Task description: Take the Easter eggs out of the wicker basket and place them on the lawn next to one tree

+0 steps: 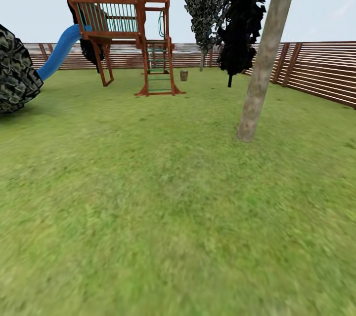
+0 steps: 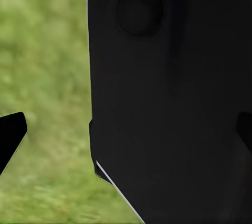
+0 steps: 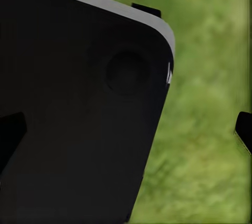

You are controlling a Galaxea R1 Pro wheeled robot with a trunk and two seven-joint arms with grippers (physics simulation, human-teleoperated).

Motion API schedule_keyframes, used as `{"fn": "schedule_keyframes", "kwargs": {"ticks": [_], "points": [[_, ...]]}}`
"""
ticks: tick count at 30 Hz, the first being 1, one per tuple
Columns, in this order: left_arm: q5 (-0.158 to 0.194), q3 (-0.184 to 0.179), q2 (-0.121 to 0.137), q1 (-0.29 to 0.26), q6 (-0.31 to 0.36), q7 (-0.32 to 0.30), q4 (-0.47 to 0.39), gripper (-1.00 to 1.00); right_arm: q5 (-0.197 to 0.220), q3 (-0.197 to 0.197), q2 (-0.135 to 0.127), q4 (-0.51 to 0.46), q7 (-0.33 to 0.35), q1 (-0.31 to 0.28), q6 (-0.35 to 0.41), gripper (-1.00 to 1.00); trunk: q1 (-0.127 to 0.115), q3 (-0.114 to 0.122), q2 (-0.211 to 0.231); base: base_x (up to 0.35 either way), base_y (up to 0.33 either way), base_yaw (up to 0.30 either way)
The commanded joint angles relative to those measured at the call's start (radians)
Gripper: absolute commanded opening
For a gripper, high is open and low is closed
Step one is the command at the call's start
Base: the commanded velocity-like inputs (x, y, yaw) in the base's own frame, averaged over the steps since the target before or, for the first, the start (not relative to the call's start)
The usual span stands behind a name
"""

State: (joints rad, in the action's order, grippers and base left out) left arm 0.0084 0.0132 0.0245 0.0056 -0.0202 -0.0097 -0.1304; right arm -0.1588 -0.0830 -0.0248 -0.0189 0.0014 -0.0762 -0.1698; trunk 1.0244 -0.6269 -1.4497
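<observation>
One upright wicker basket (image 1: pixel 184 75), far off.

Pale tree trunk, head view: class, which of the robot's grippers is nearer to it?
Right, probably. The pale tree trunk stands ahead on the robot's right. Both the left gripper and right gripper hang open over the lawn beside a dark robot part.

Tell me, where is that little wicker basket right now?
In the head view the wicker basket stands far off on the lawn, just right of the wooden play frame and in front of the back fence.
</observation>
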Motion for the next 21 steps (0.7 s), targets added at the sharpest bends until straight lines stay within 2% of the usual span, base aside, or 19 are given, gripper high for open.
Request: {"fn": "schedule_keyframes", "kwargs": {"ticks": [1,21], "points": [[0.001,0.001,0.000,0.001,-0.001,-0.001,-0.002,1.00,0.000,-0.007,0.000,0.001,0.000,-0.001,-0.003,1.00,0.001,-0.001,0.000,0.342,0.065,0.000],[0.001,0.001,0.000,0.001,-0.001,-0.001,-0.002,1.00,0.000,-0.007,0.000,0.001,0.000,0.000,-0.003,1.00,0.001,-0.001,0.000,0.342,0.073,0.000]]}}
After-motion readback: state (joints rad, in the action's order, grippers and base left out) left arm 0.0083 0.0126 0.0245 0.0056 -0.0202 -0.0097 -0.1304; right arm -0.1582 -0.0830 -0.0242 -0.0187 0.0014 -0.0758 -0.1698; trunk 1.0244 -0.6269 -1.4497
